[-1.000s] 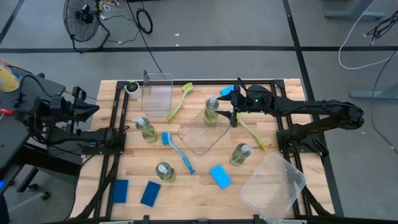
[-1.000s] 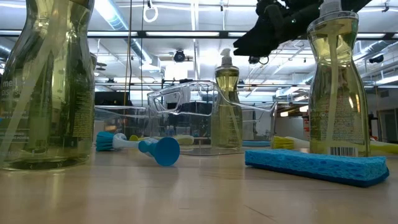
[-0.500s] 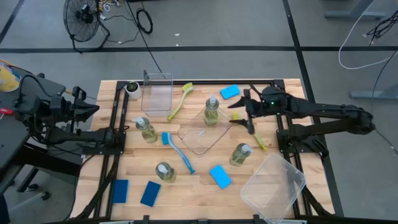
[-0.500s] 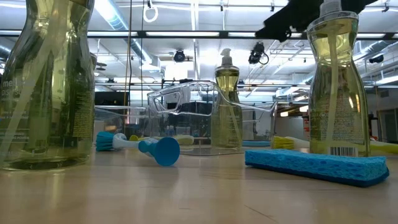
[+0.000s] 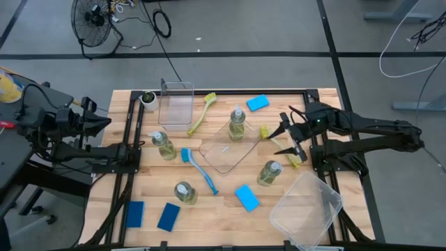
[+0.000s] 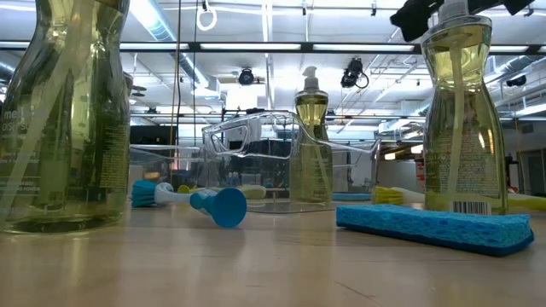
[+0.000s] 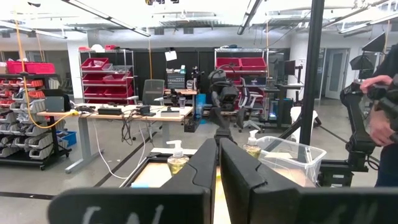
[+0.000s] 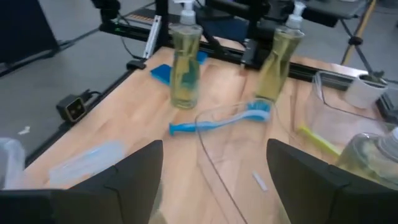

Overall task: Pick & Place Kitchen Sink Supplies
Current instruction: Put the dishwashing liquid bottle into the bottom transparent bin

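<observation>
- Sink supplies lie loose on the surface (image 5: 216, 202), except one soap bottle in the clear flat tray; other bins look empty.
- Right claw (image 5: 286, 138) spread, empty, over yellow-green brush (image 5: 279, 146).
- Left claw (image 7: 219, 163) together, parked off the surface's left side.

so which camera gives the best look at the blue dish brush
The high view: the blue dish brush lies whole beside the clear flat tray. The right wrist view shows it farther off, behind the tray's rim. The low view shows it end-on, length foreshortened. The left wrist view misses it.
</observation>
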Robot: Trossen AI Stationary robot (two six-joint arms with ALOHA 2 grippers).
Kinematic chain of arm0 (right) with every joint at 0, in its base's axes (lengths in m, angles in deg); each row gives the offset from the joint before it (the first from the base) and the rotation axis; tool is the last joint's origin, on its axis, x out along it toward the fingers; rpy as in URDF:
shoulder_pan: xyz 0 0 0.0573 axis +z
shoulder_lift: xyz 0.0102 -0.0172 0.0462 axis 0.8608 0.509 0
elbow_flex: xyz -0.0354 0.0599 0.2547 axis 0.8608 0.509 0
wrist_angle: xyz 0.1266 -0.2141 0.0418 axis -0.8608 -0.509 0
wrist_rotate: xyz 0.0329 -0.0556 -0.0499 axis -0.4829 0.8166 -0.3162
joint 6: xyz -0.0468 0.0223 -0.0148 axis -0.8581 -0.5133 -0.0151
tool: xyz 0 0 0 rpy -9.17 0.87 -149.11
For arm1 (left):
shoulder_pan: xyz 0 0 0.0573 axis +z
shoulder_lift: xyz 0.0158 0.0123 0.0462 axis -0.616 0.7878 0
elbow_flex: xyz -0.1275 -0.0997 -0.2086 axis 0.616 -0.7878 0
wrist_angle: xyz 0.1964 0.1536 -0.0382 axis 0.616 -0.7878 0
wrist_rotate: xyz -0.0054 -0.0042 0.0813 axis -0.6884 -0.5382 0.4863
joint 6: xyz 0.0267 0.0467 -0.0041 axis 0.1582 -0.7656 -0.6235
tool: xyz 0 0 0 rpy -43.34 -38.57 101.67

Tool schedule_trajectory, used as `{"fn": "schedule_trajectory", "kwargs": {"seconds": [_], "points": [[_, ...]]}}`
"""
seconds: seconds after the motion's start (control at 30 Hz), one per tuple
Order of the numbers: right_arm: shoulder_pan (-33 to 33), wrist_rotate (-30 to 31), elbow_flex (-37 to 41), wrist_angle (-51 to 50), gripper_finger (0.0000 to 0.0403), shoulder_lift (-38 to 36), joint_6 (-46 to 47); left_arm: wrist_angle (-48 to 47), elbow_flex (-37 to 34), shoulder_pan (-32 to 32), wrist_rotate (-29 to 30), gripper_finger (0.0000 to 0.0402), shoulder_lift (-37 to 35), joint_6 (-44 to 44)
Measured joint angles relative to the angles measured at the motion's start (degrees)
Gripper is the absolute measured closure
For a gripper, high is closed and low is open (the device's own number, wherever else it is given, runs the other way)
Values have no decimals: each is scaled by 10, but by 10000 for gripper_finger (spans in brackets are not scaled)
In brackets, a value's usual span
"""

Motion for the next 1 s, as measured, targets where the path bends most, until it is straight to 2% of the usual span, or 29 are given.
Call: {"fn": "schedule_trajectory", "kwargs": {"seconds": [0.37, 0.67, 0.83, 1.0], "points": [[27, -112, 0, -96, 117, -38, -4, 0, 0, 0, 0, 376, 0, 0], [66, -110, 0, -103, 117, -44, -24, 0, 0, 0, 0, 376, 0, 0], [91, -64, 0, -91, 117, -52, -41, 0, 0, 0, 0, 376, 0, 0], [117, -50, 17, -38, 117, -57, -17, 0, 0, 0, 0, 376, 0, 0]]}}
